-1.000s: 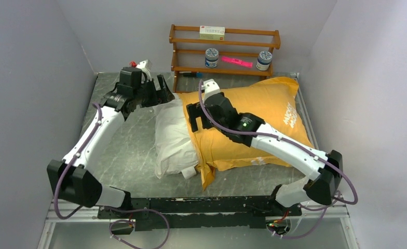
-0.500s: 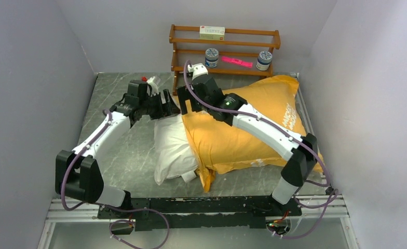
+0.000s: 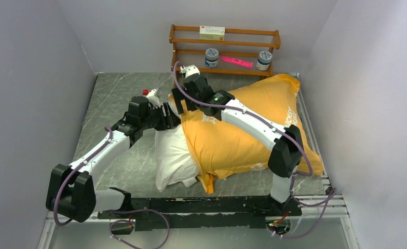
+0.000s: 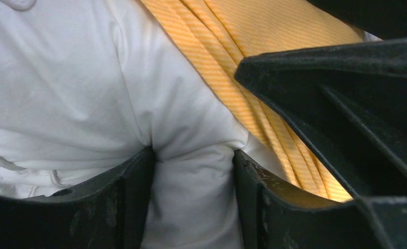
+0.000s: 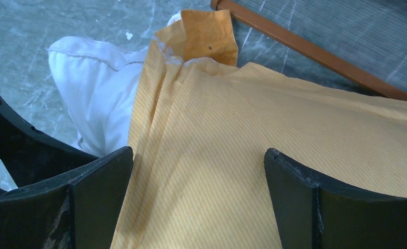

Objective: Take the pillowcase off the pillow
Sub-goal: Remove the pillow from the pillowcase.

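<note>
The left fingers (image 3: 171, 115) pinch a bunched fold of the white pillow (image 4: 61, 78). The cloth is creased and pressed against both inner faces. Just beside them, on the far side of one finger, runs the gathered open edge of the orange-yellow pillowcase (image 4: 274, 31). The right fingers (image 3: 178, 101) stand spread wide above the pillowcase near that same open end, with its striped cloth lying between and below them; whether they touch it cannot be told. Ahead of the right fingers a corner of the pillow pokes out onto the grey table (image 3: 129, 93). Beyond that is the wooden rack (image 3: 248, 31). The pillowcase covers most of the pillow, leaving the end at the left fingers bare.
</note>
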Available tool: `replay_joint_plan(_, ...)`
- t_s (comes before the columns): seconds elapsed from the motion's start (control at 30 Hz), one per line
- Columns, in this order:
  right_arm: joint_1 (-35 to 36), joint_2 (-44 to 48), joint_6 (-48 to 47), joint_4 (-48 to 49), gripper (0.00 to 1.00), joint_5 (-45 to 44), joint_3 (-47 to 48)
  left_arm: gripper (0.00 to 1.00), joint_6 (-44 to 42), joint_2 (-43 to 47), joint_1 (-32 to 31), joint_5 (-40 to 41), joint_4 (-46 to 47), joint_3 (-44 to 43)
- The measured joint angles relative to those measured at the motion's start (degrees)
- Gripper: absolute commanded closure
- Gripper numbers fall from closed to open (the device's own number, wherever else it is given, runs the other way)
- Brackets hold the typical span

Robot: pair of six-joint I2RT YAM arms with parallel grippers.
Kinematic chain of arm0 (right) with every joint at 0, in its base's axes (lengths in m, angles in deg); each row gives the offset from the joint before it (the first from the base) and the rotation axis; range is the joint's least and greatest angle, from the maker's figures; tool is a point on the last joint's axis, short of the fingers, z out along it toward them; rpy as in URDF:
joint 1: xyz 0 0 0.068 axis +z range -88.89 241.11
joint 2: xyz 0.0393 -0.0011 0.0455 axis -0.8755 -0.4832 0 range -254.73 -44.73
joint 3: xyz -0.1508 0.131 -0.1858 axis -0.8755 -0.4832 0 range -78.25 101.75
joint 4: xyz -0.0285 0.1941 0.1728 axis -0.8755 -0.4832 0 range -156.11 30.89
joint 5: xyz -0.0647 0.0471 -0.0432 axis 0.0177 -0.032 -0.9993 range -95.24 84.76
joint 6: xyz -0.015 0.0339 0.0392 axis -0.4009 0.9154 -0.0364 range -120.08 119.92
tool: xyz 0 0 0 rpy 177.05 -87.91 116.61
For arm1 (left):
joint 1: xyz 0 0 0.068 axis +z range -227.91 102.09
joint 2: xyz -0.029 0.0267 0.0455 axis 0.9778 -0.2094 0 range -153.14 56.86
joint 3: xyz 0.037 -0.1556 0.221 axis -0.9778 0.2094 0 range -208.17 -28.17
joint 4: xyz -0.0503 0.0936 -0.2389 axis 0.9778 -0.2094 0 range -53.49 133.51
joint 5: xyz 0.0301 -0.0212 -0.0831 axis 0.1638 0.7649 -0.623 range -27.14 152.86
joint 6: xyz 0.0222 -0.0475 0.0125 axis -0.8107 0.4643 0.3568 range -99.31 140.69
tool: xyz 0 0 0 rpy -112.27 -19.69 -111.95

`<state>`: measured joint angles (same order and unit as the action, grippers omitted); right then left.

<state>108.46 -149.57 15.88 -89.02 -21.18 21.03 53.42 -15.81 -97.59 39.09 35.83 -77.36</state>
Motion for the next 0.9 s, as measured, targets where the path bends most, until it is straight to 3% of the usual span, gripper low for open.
replay_joint_plan(0.2, 0.33, -2.1, -1.84, -1.64, 0.08, -1.18, 0.0, 0.65, 3.1, 1.55, -2.21, 2.27, 7.3, 5.68)
replay_joint_plan(0.37, 0.63, -3.06, -3.93, -2.16, 0.23, -2.05, -0.55, 0.95, 4.98, 4.24, -2.86, 4.7, 9.81, 8.5)
replay_joint_plan(0.53, 0.92, -3.04, -5.75, -1.64, 0.62, -4.83, -1.79, 0.95, 5.25, 6.97, -3.76, 7.61, 8.46, 8.92)
replay_joint_plan(0.6, 0.92, -2.95, -6.03, -1.05, 0.82, -5.66, -2.62, 0.95, 5.25, 8.04, -4.04, 9.01, 7.45, 9.05)
replay_joint_plan(0.7, 0.44, -1.97, -5.79, -0.33, 1.0, -6.64, -4.26, 0.95, 5.81, 10.73, -4.42, 11.23, 6.51, 10.16)
replay_joint_plan(0.9, -1.62, 2.54, -4.5, 1.14, 1.0, -6.56, -8.37, 0.95, 8.57, 20.2, -5.4, 15.43, 4.94, 14.19)
